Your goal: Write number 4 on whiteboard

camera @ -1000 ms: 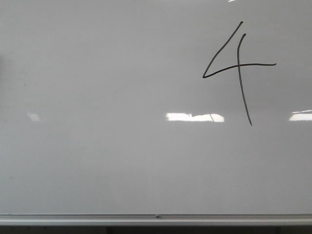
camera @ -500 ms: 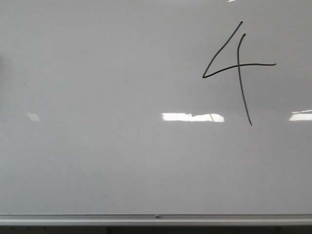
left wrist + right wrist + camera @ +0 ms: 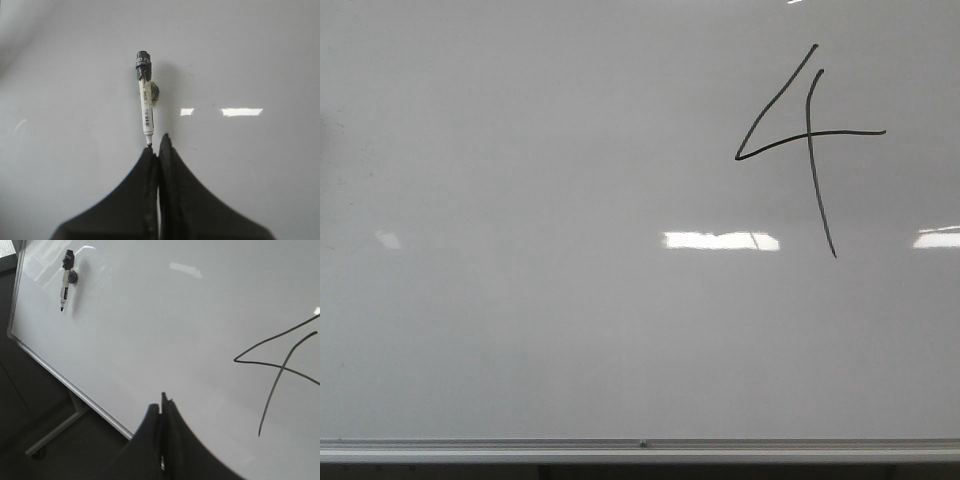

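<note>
The number 4 [image 3: 807,140] sits complete at 2 o'clock on the whiteboard [image 3: 570,330]. Left gripper [image 3: 158,150] and right gripper [image 3: 162,405] have jaws together, empty. Risk: an arm brushing and smearing wet ink, or knocking the marker [image 3: 145,95].

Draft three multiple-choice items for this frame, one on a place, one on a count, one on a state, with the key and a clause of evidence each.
1. Where on the whiteboard in the front view is the number 4?
A. upper right
B. lower left
C. centre, on the bottom rail

2. How many markers hang on the board?
A. none
B. one
C. three

3. How do the left gripper's fingers stand?
A. spread wide
B. pressed together
C. clamped round the hanging marker

Key: 1 A, the strokes sit near the top right corner. 2 B, both wrist views show a single marker on the board. 3 B, the two black fingers meet with no gap, below the marker's tip.
</note>
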{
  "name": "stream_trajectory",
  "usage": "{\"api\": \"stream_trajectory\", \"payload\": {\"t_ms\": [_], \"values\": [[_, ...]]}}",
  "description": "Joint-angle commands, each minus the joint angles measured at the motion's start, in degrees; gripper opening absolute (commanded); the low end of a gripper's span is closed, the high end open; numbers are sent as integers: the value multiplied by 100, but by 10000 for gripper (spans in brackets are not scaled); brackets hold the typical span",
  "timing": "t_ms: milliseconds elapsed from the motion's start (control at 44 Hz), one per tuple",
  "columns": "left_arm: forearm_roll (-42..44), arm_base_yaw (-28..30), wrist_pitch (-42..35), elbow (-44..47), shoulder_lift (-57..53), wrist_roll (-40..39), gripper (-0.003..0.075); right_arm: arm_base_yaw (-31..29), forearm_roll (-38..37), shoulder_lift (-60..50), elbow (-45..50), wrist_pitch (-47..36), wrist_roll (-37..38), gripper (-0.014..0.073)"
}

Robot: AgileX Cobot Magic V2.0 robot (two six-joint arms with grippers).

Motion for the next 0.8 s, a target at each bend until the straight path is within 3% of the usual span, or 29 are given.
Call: {"api": "stream_trajectory", "payload": {"t_ms": [0,68,250,545,773], "values": [[-7,-38,-507,28,-80,-52,-20,-37,-88,6,-135,-368,-6,-114],[-7,-38,-507,28,-80,-52,-20,-37,-724,-5,-135,-352,-6,-114],[-7,-38,-507,28,-80,-52,-20,-37,-1566,-311,98,-699,547,-114],[-7,-38,-507,28,-80,-52,-20,-769,-3419,-1947,2112,-2859,2844,-114],[-7,-38,-507,28,-80,-52,-20,-1596,-3578,-2888,3152,-2887,3339,-114]]}}
